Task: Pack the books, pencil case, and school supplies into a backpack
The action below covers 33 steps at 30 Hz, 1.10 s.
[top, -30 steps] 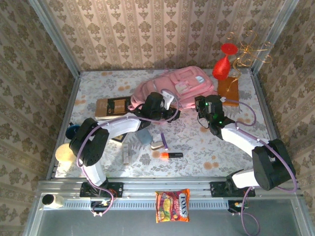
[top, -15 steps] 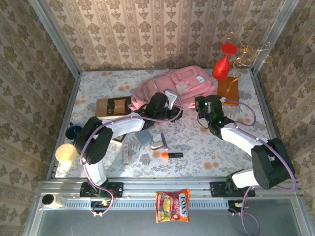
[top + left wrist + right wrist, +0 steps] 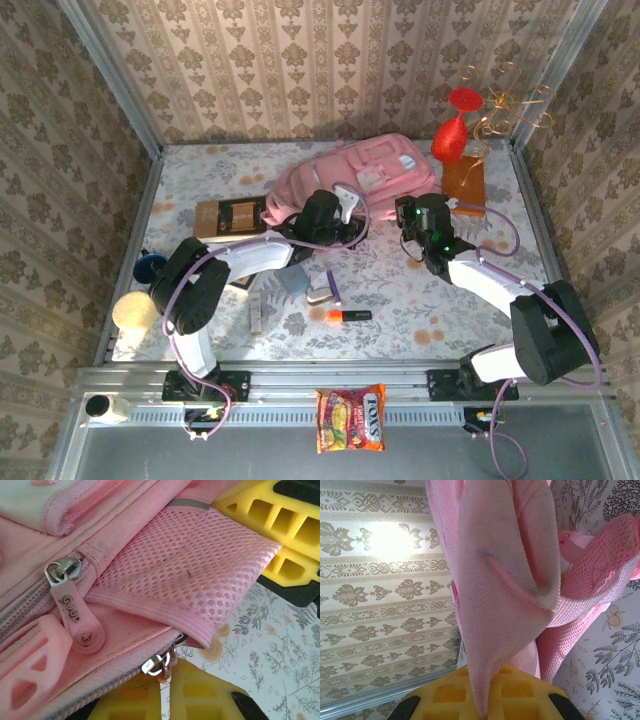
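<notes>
The pink backpack (image 3: 350, 172) lies at the back of the table. My left gripper (image 3: 349, 231) (image 3: 167, 674) is at its front edge, shut on a small pink zip pull (image 3: 165, 666) under a mesh pocket (image 3: 190, 570). My right gripper (image 3: 406, 214) (image 3: 483, 685) is shut on a pink backpack strap (image 3: 500, 580), which it holds up. A brown book (image 3: 231, 215) lies left of the backpack; a dark book (image 3: 243, 281) shows under my left arm. The grey-blue pencil case (image 3: 292, 278), a beige piece (image 3: 320, 296), an orange-and-black marker (image 3: 346, 316) and a pale stick (image 3: 256, 313) lie in front.
An orange-brown slab (image 3: 464, 181), a red vase (image 3: 450, 135) and a gold wire ornament (image 3: 510, 110) stand at the back right. A blue item (image 3: 150, 266) and a pale ball (image 3: 130, 310) sit at the left edge. A snack packet (image 3: 350, 418) lies on the near rail.
My left gripper has closed onto the zip pull at the backpack's front edge. The right gripper keeps its hold on the strap and has not moved.
</notes>
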Motion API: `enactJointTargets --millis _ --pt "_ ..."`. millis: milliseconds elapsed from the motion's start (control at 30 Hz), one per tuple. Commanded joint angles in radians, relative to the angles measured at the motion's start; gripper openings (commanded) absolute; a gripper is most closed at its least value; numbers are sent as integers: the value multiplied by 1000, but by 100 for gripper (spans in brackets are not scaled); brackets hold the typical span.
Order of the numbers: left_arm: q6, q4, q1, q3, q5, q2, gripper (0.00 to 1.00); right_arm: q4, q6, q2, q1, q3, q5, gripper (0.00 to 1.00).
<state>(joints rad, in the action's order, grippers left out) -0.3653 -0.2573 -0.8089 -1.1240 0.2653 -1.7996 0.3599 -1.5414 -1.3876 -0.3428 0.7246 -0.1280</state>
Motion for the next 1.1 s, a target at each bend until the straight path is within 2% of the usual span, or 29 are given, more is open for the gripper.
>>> enactJointTargets --millis 0,333,633,833,933,1067 --pt "11 -31 17 33 -13 48 1 64 -2 30 -11 10 5 0" --pt "30 -14 65 116 -52 115 0 50 12 55 6 -2 8 0" --pt "53 3 54 100 -36 106 0 68 2 41 -5 -5 18 0" --pt "4 46 59 144 -192 155 0 46 22 52 0 -14 -4 0" --pt "24 105 63 164 -269 184 0 32 47 53 10 -26 -12 0" --pt "61 139 84 187 -286 191 0 16 90 39 20 -32 3 0"
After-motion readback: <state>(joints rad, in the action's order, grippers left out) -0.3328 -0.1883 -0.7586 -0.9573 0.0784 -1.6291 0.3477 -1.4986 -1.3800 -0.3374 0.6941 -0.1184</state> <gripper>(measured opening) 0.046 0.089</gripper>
